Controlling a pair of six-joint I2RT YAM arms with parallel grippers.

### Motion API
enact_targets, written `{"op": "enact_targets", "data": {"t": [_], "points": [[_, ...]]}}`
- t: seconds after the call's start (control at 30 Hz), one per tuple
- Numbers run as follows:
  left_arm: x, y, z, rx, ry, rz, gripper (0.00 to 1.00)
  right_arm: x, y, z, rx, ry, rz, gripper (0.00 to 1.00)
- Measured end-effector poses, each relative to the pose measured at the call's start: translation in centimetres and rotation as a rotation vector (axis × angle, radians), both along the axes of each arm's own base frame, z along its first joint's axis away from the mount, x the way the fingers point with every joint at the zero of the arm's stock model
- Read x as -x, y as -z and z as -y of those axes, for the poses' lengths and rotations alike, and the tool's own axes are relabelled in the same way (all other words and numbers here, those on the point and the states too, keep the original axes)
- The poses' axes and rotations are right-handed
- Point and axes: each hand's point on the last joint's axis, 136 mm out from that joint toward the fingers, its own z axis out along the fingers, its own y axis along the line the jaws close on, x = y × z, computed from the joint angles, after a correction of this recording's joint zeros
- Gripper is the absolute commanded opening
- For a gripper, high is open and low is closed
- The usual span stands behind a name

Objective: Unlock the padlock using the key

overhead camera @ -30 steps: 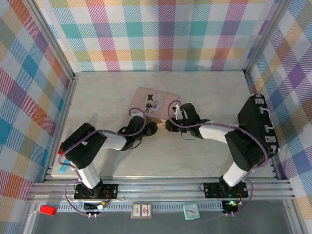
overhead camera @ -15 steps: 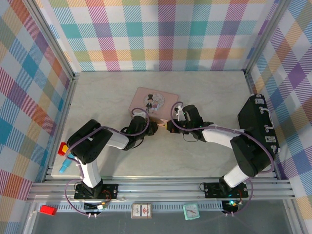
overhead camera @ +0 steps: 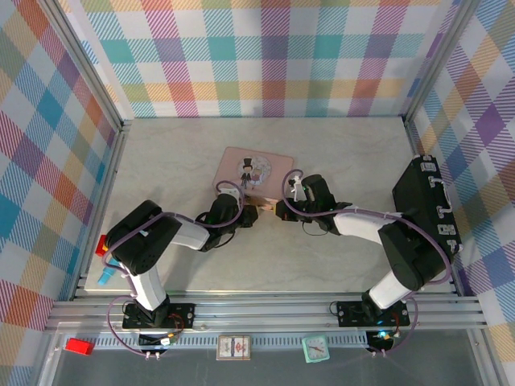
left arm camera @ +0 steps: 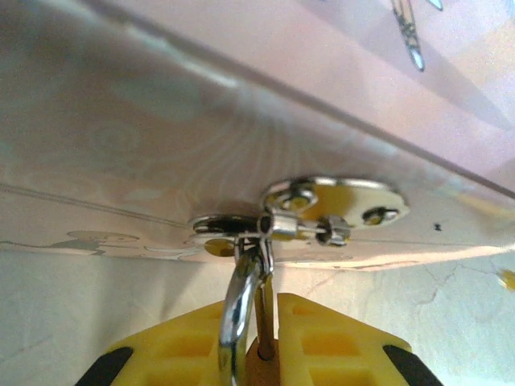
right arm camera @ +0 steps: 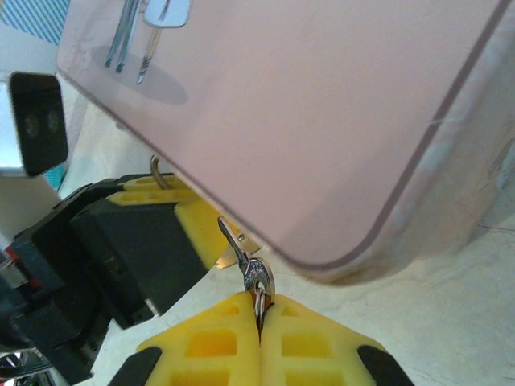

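The left hand [left arm camera: 261,342] is clenched on the padlock [left arm camera: 238,305]. The lock's body is pinched between the yellow pads, and its silvery shackle reaches up to the metal fitting on the side of the pink tin [overhead camera: 245,169]. The right hand [right arm camera: 259,314] is clamped on the ring end of the key [right arm camera: 239,256]. The key's blade points toward the left hand, just under the tin's rounded corner. Whether the tip sits in the lock cannot be told. Both hands meet at the tin's near edge on the tabletop [overhead camera: 169,161].
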Motion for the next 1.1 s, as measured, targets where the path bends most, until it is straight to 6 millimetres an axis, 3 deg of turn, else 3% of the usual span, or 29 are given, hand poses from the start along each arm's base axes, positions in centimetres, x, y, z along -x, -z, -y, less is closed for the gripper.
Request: {"op": "enact_targets", "data": {"t": [0.23,0.7,0.9,1.1], "points": [[1.3,-0.4,1.0,0.039,0.089,-0.052,0.01,-0.8,2.1,1.1,0.024,0.019,-0.063,0.00],[2.1,-1.3,2.1,0.145,0.141,-0.163,0.00,-1.3,1.6,1.5,-0.017,0.042,-0.081,0.00],[1.2,-2.1,2.8,0.209,0.096,-0.217,0.00,0.8,1.2,2.2,-0.109,0.103,-0.148,0.00],[-0.3,-3.1,3.6,0.296,0.046,-0.230,0.00,3.7,2.6,2.2,-0.197,0.158,-0.288,0.00]]}}
